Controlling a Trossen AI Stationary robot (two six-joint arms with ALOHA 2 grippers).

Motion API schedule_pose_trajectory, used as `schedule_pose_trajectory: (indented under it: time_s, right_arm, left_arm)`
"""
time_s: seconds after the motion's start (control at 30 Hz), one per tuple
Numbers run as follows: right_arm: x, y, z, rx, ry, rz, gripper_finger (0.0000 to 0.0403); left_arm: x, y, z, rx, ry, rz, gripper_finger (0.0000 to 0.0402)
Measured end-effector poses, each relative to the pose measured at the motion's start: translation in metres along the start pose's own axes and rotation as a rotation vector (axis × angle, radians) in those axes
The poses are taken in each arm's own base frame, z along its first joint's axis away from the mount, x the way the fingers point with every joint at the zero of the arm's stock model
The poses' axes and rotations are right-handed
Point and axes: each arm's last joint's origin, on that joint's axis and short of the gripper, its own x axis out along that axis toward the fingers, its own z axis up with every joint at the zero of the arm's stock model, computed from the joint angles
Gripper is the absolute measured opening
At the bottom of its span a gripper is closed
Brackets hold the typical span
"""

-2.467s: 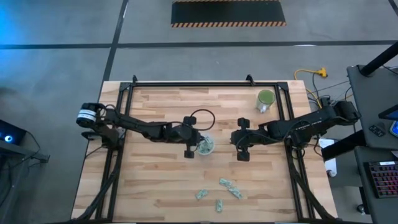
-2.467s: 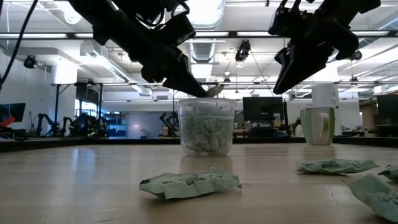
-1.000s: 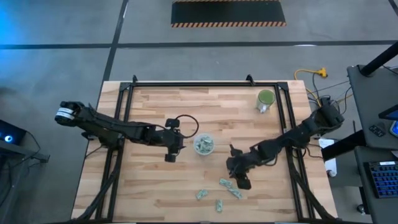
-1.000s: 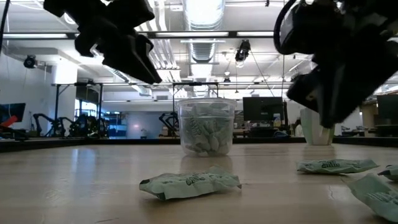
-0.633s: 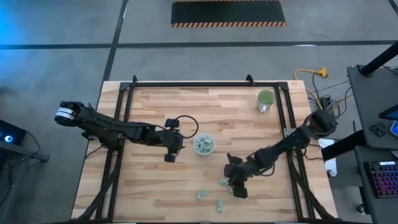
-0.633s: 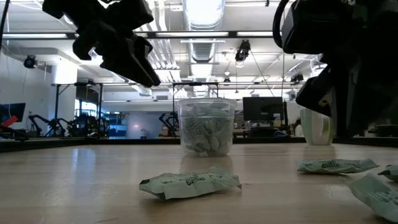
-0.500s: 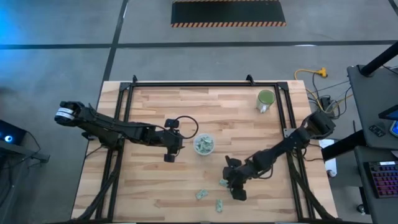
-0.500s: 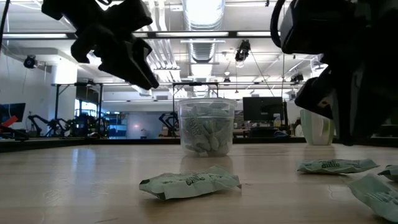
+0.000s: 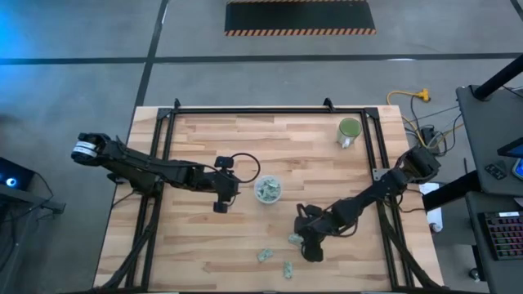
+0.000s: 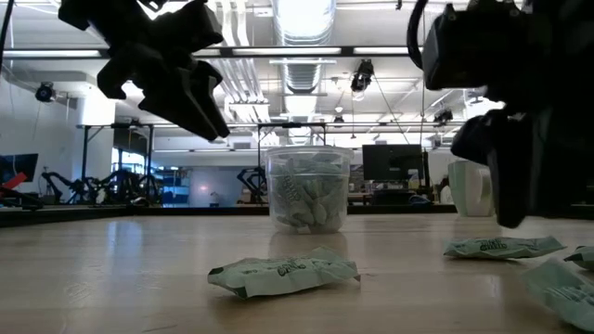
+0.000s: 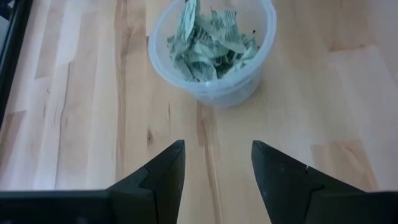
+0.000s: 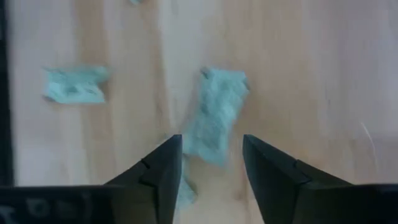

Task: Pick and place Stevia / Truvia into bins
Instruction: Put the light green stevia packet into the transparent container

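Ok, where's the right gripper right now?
In the high view the right gripper hovers open over the loose packets near the table's front edge, below and right of the filled cup.

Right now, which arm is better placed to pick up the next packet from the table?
The right. Its open gripper hangs over the loose packets, one lying between its fingers. The left gripper, open and empty, waits beside the cup, far from them.

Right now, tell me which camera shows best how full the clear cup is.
The low view: the clear cup stands side-on, packets stacked nearly to its rim. The left wrist view looks down past the left tool onto the top packets only. In the high view the cup is small. The right wrist view misses it.
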Motion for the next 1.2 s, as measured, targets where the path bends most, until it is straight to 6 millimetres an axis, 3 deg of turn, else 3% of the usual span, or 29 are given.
schedule_pose_trajectory:
  time_s: [0.23,0.5,0.67,0.83,1.2]
  right_arm:
    - [0.001,0.000,-0.001,0.043,-0.001,-0.003,0.0179]
    - [0.021,0.000,-0.006,0.033,0.029,-0.027,0.0180]
    - [0.024,0.001,-0.007,0.030,0.036,-0.039,0.0174]
    - [0.021,0.002,-0.010,0.019,0.021,-0.088,0.0150]
    - [0.021,-0.001,-0.012,0.016,0.045,-0.120,0.0057]
  left_arm:
    - [0.000,0.000,0.000,0.000,0.000,0.000,0.0169]
    - [0.000,0.000,0.000,0.000,0.001,-0.001,0.0169]
    - [0.000,0.000,0.000,-0.001,-0.002,-0.001,0.0169]
    - [0.000,0.000,0.000,-0.001,-0.001,-0.001,0.0169]
    - [0.000,0.000,0.000,-0.001,0.000,-0.001,0.0169]
